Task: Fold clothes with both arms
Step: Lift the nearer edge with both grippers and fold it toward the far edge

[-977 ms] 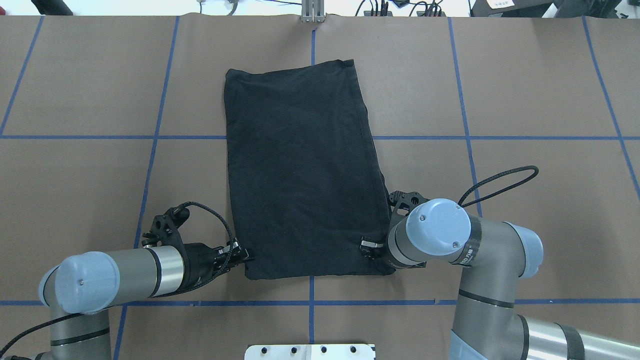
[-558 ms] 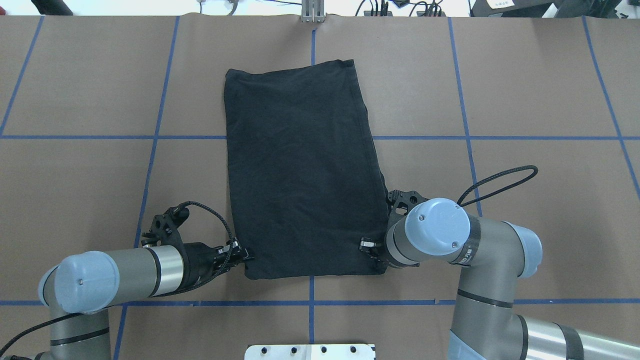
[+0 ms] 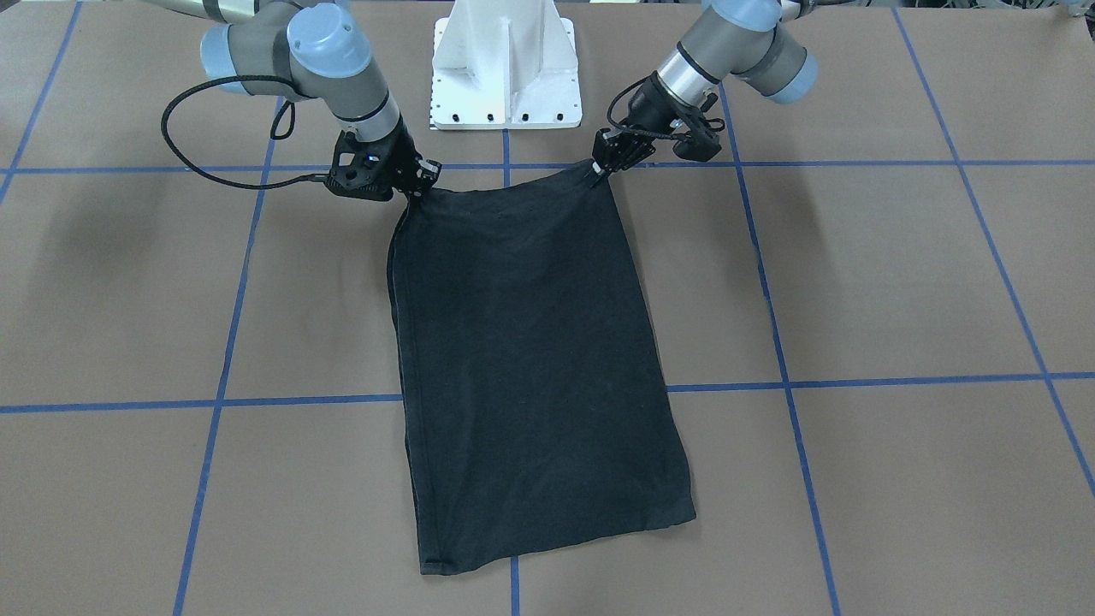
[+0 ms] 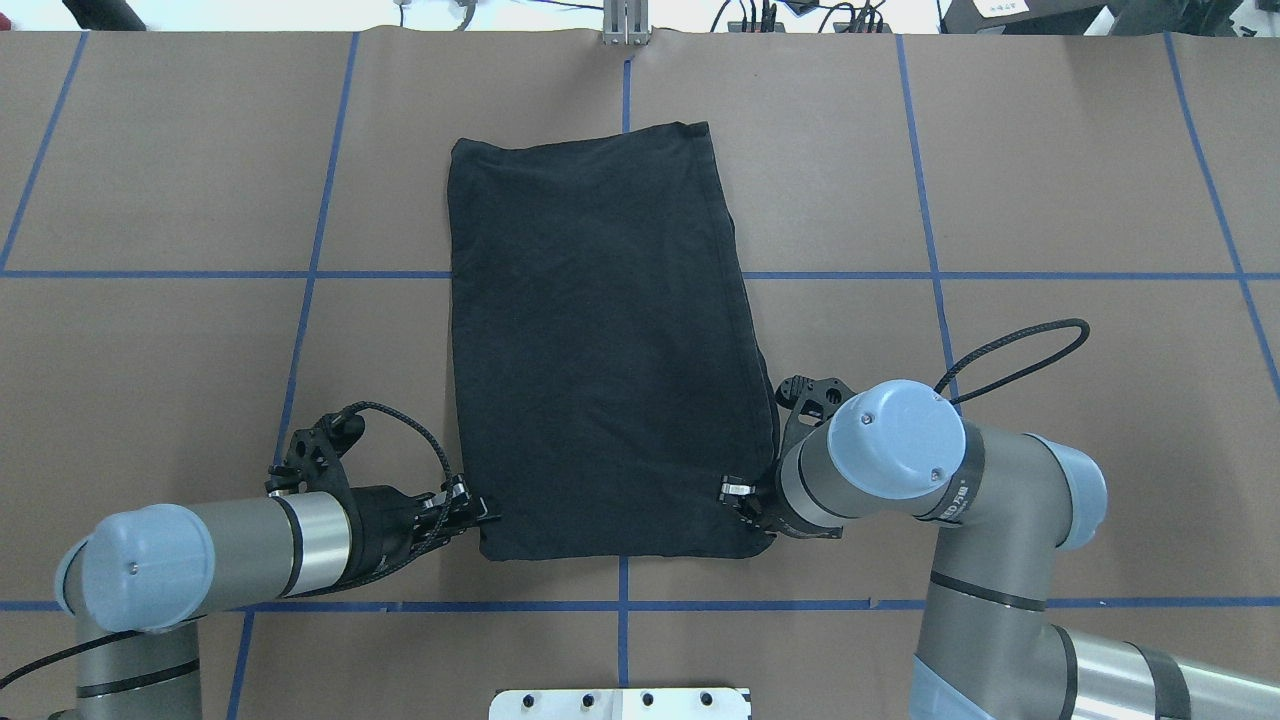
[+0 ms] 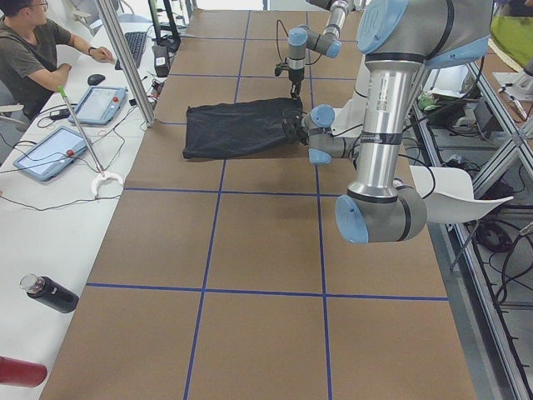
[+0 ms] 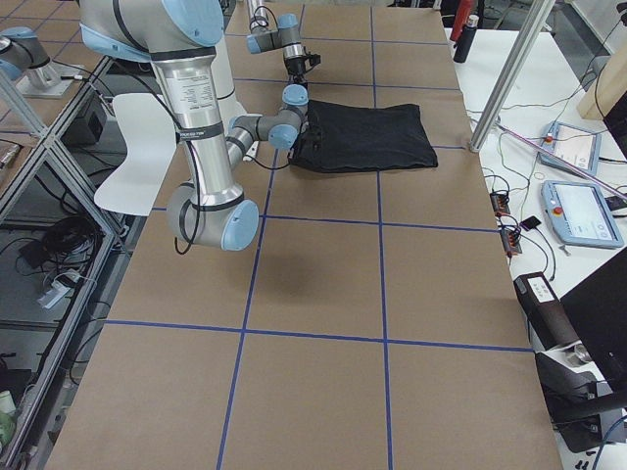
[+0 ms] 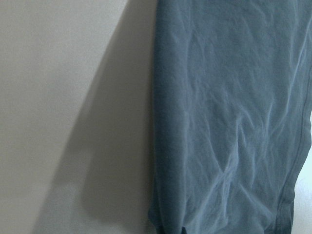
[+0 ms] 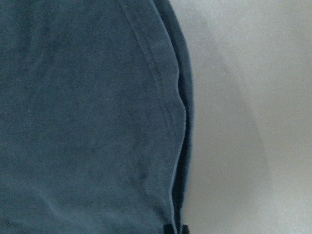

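- Currently the black T-shirt [image 4: 600,340] lies with its far end on the brown surface [image 4: 1050,180] and its near end held up, folded into a long narrow panel with its plain side up. It runs from near the robot towards the far side.
- The left gripper [image 4: 487,513] sits at the shirt's near left corner with its jaws clamped on the fabric. The left arm [image 4: 250,545] reaches in low over the surface.
- The right gripper [image 4: 748,510] is at the near right corner, its jaws likewise pinched on the hem, with the right arm [image 4: 960,470] bent above it.
- From the front-facing camera, both near corners are drawn into small points at the jaws.
- Each wrist camera shows wrinkled dark cloth beside bare surface.
- Blue tape lines [image 4: 930,200] cross the surface in a grid.
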Robot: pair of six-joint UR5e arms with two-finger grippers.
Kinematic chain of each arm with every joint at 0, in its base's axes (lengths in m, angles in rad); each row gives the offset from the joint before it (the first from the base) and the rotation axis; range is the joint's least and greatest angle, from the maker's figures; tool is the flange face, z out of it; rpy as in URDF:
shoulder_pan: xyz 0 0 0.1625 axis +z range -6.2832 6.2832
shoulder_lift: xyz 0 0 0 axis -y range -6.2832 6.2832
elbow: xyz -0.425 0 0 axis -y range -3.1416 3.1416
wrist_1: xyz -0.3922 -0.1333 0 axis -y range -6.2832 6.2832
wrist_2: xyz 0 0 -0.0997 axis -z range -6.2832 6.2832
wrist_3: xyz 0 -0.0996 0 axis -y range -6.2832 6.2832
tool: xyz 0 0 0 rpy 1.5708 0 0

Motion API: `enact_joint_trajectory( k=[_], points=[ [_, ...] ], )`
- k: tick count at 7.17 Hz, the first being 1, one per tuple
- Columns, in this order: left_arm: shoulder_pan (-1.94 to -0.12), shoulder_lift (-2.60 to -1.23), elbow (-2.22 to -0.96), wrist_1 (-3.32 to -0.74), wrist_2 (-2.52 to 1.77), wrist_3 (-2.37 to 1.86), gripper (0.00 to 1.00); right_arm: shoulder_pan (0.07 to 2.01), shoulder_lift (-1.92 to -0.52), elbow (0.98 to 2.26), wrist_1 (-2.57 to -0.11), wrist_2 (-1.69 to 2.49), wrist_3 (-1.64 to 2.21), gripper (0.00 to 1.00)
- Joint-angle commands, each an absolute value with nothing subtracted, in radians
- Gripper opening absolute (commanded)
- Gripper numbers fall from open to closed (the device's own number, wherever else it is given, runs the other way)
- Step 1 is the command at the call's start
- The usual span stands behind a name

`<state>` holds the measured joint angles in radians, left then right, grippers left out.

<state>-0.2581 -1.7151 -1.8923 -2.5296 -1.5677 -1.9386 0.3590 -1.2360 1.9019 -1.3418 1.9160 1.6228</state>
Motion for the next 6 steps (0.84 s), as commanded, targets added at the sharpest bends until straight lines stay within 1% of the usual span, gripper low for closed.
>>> enact_joint_trajectory(
  k=[1,2,4,5,6],
  points=[
    [-0.249,-1.655,-1.956,-2.530,-1.571,-1.936,0.00,0.360,-1.281,1.948,-1.344,2.032,1.624,0.00],
    [-0.223,-1.655,-1.956,-2.530,-1.571,-1.936,0.00,0.359,-1.281,1.948,-1.350,2.111,1.624,0.00],
    [-0.114,-1.657,-1.957,-2.530,-1.569,-1.933,0.00,0.347,-1.287,1.971,-1.341,2.201,1.675,0.00],
    [-0.098,-1.658,-1.968,-2.530,-1.571,-1.933,0.00,0.341,-1.285,1.991,-1.341,2.203,1.702,0.00],
    [-0.101,-1.654,-2.008,-2.528,-1.571,-1.933,0.00,0.341,-1.278,1.990,-1.341,2.206,1.703,0.00]
  ],
)
